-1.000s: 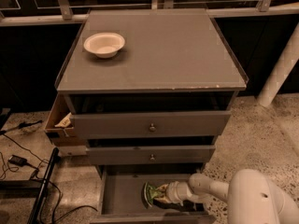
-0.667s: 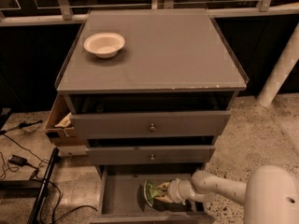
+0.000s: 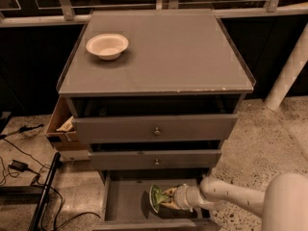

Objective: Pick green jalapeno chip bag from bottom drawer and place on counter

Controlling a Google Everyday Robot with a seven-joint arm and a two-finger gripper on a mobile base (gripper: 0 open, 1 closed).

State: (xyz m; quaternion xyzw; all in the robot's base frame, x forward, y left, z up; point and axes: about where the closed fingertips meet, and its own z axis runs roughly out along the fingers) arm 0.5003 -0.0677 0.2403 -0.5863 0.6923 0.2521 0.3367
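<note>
Meanwhile, at the upper left the shallow white bowl (image 3: 107,45) sits where it was 1 second ago, and the wide flat grey counter (image 3: 173,57) carries nothing else. Lower down, the shallow grey bottom drawer (image 3: 126,207) of the 3-drawer cabinet stands pulled out as before. The small crinkly green jalapeno chip bag (image 3: 155,198) has moved up a little; it hangs from the gripper above the drawer floor, bottom centre of the frame. The gripper (image 3: 167,199) is at the bag's pale right end, and it is clamped on it. What has also changed is at the lower right: the robot's bulky white body (image 3: 288,203) has slid rightward. To my eye the lift has started.
</note>
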